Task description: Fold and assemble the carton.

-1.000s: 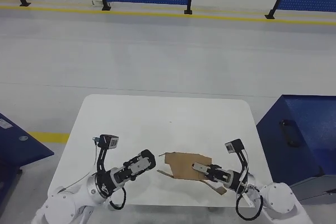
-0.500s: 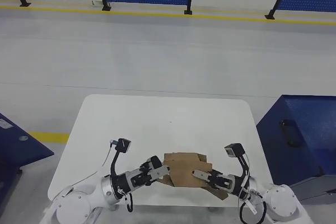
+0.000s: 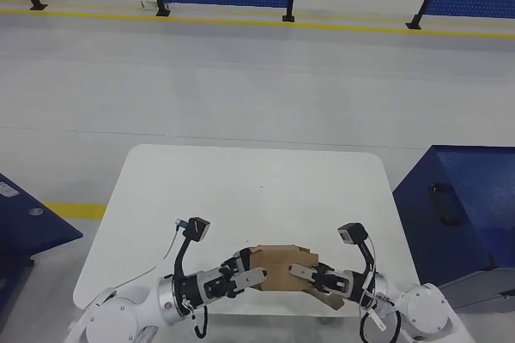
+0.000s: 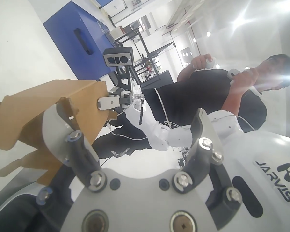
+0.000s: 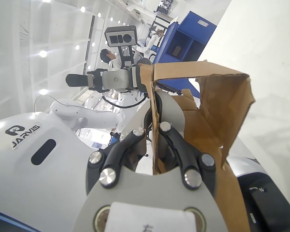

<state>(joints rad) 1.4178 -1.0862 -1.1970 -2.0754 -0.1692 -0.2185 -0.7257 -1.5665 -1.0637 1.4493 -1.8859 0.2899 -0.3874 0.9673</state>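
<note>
- Carton (image 3: 279,264): brown cardboard, partly opened into a hollow sleeve with loose flaps hanging from it; located at the near edge of the desk (image 3: 240,189), between the two tools; whether it rests on the desk surface cannot be told.
- Right tool (image 3: 304,273): clenched on one side wall of the carton; in the right wrist view the wall runs between the two fingers.
- Left tool (image 3: 251,274): released, fingers spread wide; one finger lies against the carton's opposite end; the other stands clear of the cardboard.
- Blue bin (image 3: 468,214): on the floor, just beside the desk on the right arm's side.
</note>
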